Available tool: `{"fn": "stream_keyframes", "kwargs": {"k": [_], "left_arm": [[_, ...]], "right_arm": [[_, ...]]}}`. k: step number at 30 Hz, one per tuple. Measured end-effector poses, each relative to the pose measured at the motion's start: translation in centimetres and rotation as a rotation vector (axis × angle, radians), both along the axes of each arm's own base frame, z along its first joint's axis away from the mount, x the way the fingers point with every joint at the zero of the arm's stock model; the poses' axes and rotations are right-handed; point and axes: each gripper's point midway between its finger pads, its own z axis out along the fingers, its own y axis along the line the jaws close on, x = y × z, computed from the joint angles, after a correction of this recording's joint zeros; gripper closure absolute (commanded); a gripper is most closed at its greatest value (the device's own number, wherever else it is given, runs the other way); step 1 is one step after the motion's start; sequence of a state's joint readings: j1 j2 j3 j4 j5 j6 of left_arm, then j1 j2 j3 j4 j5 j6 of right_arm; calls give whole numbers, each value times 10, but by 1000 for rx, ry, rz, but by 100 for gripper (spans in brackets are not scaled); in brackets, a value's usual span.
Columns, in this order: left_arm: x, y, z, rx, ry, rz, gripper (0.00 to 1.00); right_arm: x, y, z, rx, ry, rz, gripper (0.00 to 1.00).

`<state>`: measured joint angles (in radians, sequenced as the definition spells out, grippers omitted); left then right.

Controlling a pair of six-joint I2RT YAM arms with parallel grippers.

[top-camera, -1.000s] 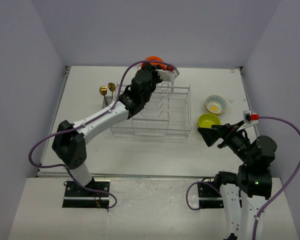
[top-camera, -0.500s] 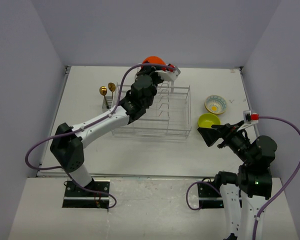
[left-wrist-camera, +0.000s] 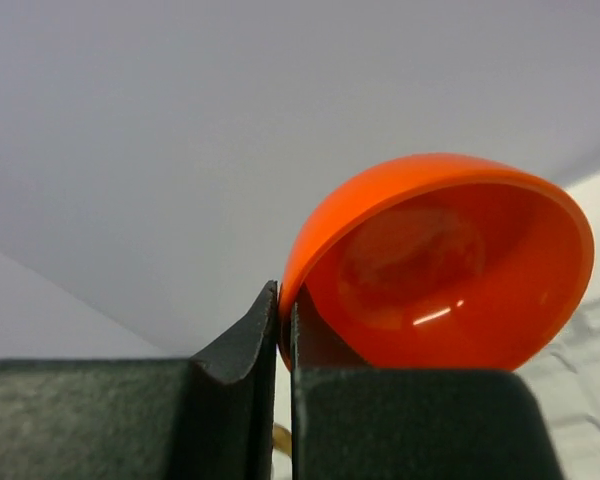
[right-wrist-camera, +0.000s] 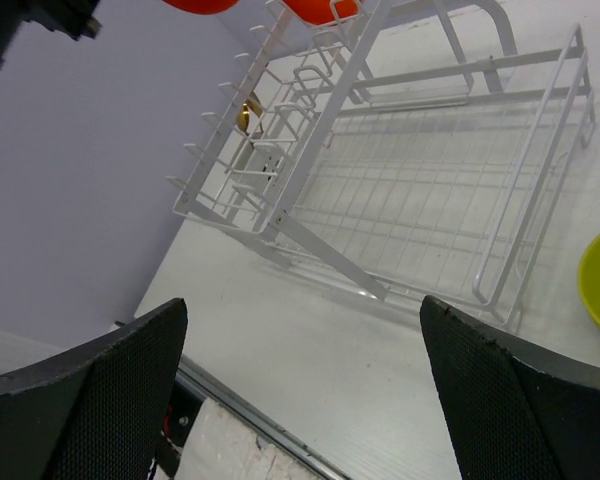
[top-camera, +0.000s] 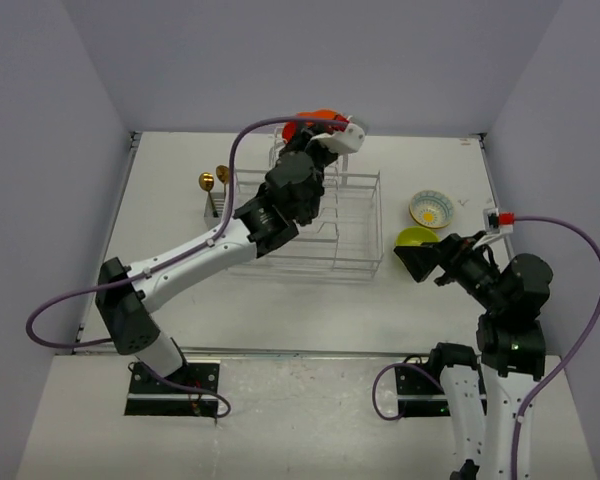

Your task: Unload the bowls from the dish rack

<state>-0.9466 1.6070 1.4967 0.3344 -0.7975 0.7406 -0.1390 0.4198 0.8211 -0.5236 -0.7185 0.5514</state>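
Open tabletop (top-camera: 310, 300) runs along the dish rack's (top-camera: 355, 230) near side, but the left arm (top-camera: 195, 247) lies across its left half, gold spoons (top-camera: 207, 181) stand just left, and a lime-green bowl (top-camera: 417, 237) and a patterned bowl (top-camera: 431, 208) sit to its right.

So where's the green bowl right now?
In the top view, the green bowl sits on the right side of the table, just past the right end of the dish rack, with the patterned bowl right behind it.
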Motion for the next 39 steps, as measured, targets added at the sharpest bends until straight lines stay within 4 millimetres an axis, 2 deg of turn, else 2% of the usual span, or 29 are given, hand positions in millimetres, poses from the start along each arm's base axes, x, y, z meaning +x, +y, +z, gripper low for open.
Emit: {"fn": "stream_keyframes", "kwargs": {"k": [1,5,7,10,13,16,20,25,26,27,30,31,33,35,39], "left_arm": [[-5,-7,4,-32,40,2,100],[-33,-43,39,-369,205,-84,100],[-48,-49,45,-509,279,-131,100],[-61,-46,29,-610,390,-146,100],[-68,-49,1,-645,501,-134,100],[-74,-53,-20,-660,583,-129,100],[-82,-62,-34,-681,653,-152,100],[-84,-69,-44,-685,694,-159,100],[-84,-71,-46,-685,701,-160,100],[-84,-73,-49,-683,708,-161,100],[-84,-76,-56,-680,723,-161,100],[-84,-76,-58,-679,727,-158,100],[-83,-78,-62,-686,728,-157,100],[-82,-80,-62,-690,726,-160,100],[-82,-80,-66,-682,734,-161,100]], "right_arm": [[3,1,1,8,14,9,2],[17,3,21,35,41,27,8],[23,5,38,35,40,29,9],[27,19,73,3,8,59,9],[33,31,109,-43,-39,67,13],[44,34,124,-84,-53,27,16],[65,37,109,-172,3,-33,19],[99,38,80,-321,94,-134,31],[105,39,75,-356,112,-156,35],[109,40,70,-387,124,-174,46],[120,40,57,-471,152,-221,69],[123,39,52,-493,162,-235,81],[124,36,43,-536,182,-252,87],[122,33,34,-569,197,-261,100],[120,30,27,-576,204,-280,100]]}}
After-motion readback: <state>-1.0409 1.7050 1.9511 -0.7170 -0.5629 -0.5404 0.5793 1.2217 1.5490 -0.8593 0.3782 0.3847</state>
